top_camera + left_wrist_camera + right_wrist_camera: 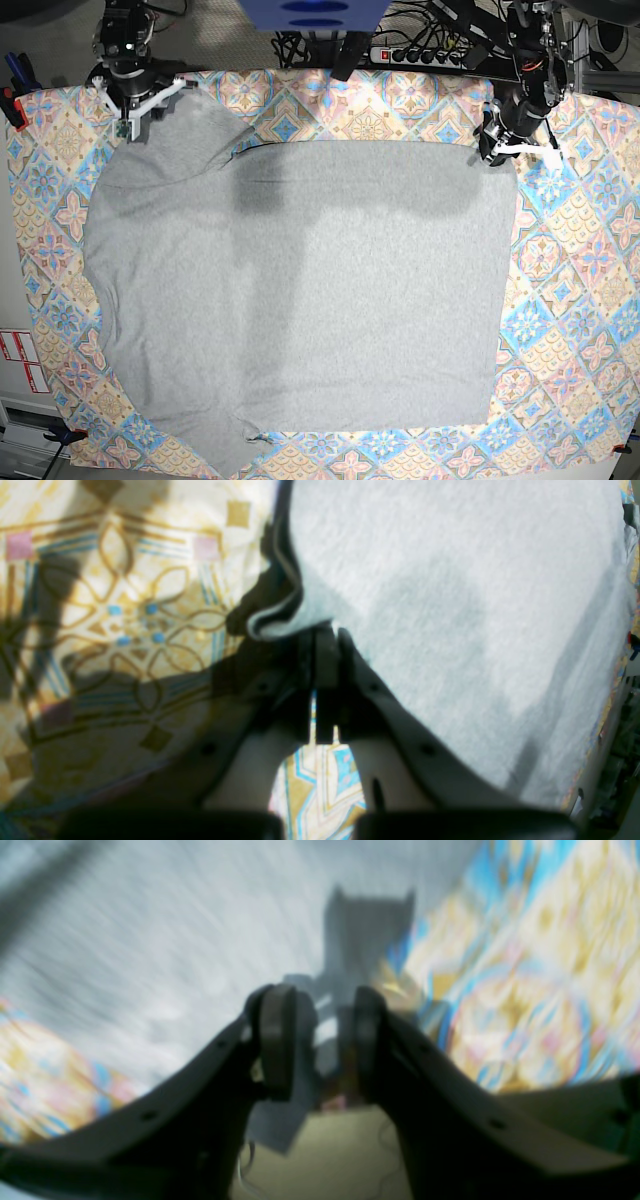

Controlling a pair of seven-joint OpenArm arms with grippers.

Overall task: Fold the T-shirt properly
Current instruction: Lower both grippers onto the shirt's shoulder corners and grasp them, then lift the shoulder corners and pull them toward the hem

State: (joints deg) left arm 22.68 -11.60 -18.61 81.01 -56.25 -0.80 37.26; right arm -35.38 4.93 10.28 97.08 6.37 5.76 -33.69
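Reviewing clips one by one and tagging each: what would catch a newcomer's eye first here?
The large plain heather-grey cotton T-shirt dominates, spread across the middle of the colourful tile-patterned tablecloth. At its far corners sit the two arms: the left end effector is shut on the T-shirt's edge on the base view's right, while the right end effector, jaws apart, hangs over the opposite corner.

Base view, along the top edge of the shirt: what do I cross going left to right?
Tablecloth → right gripper, jaws apart over the shirt's corner → T-shirt → left gripper, shut on the T-shirt's other corner → tablecloth again.
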